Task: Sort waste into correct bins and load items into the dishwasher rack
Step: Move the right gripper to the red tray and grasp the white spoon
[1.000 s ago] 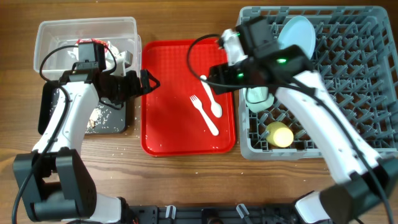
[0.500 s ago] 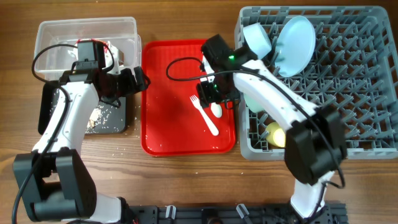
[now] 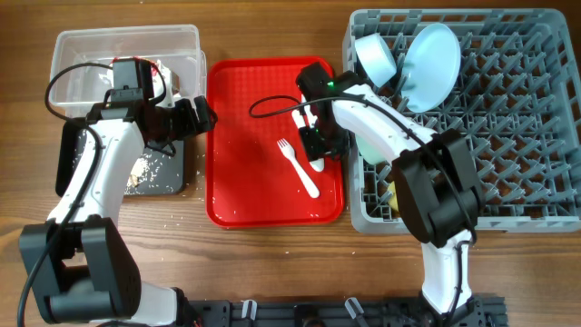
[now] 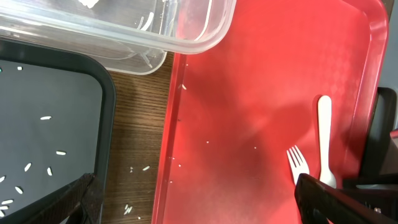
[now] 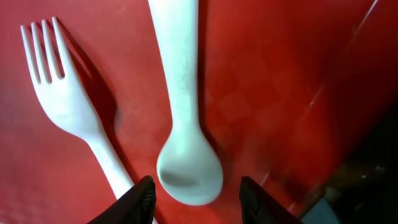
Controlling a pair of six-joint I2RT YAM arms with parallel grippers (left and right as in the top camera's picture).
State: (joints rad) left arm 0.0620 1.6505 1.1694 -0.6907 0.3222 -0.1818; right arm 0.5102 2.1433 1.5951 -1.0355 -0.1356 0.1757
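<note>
A white plastic spoon (image 5: 183, 112) and fork (image 5: 68, 106) lie side by side on the red serving tray (image 3: 245, 182). My right gripper (image 5: 198, 190) is open and low over the tray, one finger on each side of the spoon's bowl. In the overhead view it (image 3: 318, 145) hides most of the spoon; the fork (image 3: 300, 168) shows beside it. My left gripper (image 3: 204, 116) is open and empty at the tray's left edge, near the clear tub (image 3: 91, 54). The grey dishwasher rack (image 3: 508, 182) holds a pale blue plate (image 3: 431, 54) and a bowl (image 3: 375, 56).
The clear tub holds the red-and-white wrapper (image 3: 150, 73). The black tray (image 3: 168, 173) below it carries beige crumbs, and a few lie on the wood (image 4: 134, 168). A yellow cup (image 3: 397, 195) sits at the rack's front left, partly behind my right arm.
My right gripper has come straight down to the red tray around the spoon's bowl. My left gripper drew back slightly left, then stayed still.
</note>
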